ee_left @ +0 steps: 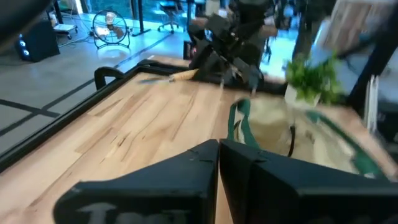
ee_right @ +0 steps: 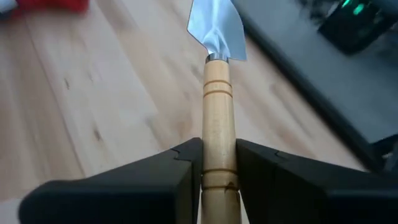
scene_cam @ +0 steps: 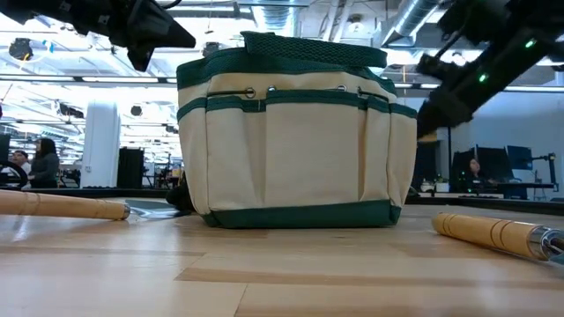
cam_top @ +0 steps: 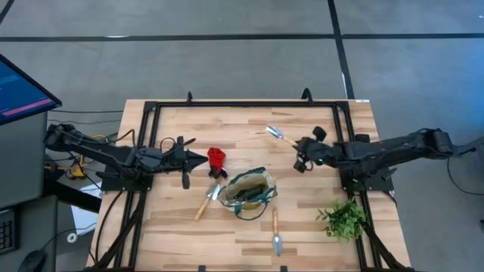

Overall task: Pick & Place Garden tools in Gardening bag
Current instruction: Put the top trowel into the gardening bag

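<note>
Right pincer (ee_right: 219,165) clamps trowel (ee_right: 217,93); handle end cut off.

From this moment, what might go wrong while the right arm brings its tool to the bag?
1. The right gripper holds the trowel only by the end of its wooden handle, so the long blade end may swing or slip.
2. The gardening bag already contains dark tools, and its loop handles lie around the opening; the trowel may catch on them.
3. The left gripper waits near the bag, so the arms might meet.
</note>
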Available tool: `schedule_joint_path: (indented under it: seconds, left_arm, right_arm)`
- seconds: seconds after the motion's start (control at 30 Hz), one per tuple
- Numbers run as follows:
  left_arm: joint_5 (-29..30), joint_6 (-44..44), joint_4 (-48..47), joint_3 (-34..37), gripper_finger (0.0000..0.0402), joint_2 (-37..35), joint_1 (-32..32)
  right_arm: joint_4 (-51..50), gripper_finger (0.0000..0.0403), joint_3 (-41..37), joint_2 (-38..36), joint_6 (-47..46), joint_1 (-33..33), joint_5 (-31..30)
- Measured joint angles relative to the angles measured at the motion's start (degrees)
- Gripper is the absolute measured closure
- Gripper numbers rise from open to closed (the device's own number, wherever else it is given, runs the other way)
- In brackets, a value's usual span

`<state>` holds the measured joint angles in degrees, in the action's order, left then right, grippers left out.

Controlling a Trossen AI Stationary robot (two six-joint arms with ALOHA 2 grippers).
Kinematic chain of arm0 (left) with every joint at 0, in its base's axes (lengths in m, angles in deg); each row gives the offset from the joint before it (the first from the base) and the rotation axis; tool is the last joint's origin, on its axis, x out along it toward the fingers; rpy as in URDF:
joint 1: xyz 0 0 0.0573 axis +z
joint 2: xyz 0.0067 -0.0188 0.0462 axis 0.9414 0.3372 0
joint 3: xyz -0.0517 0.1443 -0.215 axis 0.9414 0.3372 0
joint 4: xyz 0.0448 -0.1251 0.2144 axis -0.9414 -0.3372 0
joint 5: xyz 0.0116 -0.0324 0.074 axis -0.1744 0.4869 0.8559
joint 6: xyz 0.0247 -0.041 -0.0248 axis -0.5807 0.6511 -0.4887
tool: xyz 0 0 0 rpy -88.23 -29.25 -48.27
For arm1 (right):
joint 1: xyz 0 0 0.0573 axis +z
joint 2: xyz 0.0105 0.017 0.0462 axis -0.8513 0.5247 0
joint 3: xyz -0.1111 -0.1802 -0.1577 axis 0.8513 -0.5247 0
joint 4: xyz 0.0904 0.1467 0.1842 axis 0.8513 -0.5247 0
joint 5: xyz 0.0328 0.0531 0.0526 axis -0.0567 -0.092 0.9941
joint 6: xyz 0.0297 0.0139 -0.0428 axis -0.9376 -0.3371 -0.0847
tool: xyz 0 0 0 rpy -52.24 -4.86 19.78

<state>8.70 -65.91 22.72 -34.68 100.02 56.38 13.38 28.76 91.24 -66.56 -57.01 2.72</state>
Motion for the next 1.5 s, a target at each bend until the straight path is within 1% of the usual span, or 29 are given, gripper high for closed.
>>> schedule_joint_path:
  seconds: [0.1,0.2,0.3,0.4,0.47,0.57,0.6,0.63,0.77,0.8,1.03,1.17,1.27,1.5]
  left_arm:
    - [0.0,1.8,3.4,0.0,0.0398,0.8,1.6]
    - [0.0,2.0,5.5,0.0,0.0391,2.4,3.3]
    - [-1.8,1.2,6.3,0.0,0.0369,5.4,5.2]
    - [-5.0,1.3,10.5,0.0,0.0337,9.5,7.2]
    - [-5.9,5.3,16.9,0.0,0.0315,12.7,8.4]
    - [-6.4,14.7,27.6,0.0,0.0286,16.5,10.7]
    - [-7.4,17.5,30.0,-0.2,0.0279,17.4,11.8]
    - [-9.7,19.7,31.2,-0.7,0.0272,18.0,12.9]
    - [-24.5,25.0,31.6,-3.5,0.0262,19.7,17.4]
    - [-26.2,26.2,31.7,-4.4,0.0262,20.2,18.0]
    - [-27.0,28.2,31.6,-9.6,0.0267,25.5,20.3]
    - [-27.0,28.4,31.6,-11.2,0.0267,28.7,21.0]
    - [-27.0,29.7,31.6,-11.9,0.0267,30.9,21.1]
    - [-27.0,30.3,31.8,-16.3,0.0267,35.9,21.1]
  right_arm:
    - [-0.1,0.0342,0.0,-4.7,0.1,3.0,-2.7]
    - [1.1,0.0342,0.0,-7.3,0.4,6.6,-4.7]
    - [3.4,0.0342,0.0,-7.6,1.6,10.4,-7.6]
    - [6.5,0.0342,0.0,-6.4,2.6,14.0,-13.6]
    - [8.1,0.0342,0.0,-5.1,5.0,16.3,-18.2]
    - [12.7,0.0342,0.0,-1.8,9.3,19.2,-25.4]
    - [14.2,0.0342,0.0,-0.4,10.8,19.9,-27.3]
    - [16.1,0.0342,0.0,1.0,12.3,20.6,-29.1]
    - [24.6,0.0342,0.0,7.2,21.0,22.5,-34.8]
    - [27.2,0.0342,0.0,9.0,23.5,22.7,-35.9]
    - [47.0,0.0342,0.0,19.6,41.5,23.5,-39.2]
    - [55.9,0.0342,0.0,23.5,48.7,23.4,-39.3]
    - [59.5,0.0342,0.0,25.3,51.5,23.4,-39.3]
    - [59.9,0.0342,2.0,27.8,54.9,23.4,-39.2]
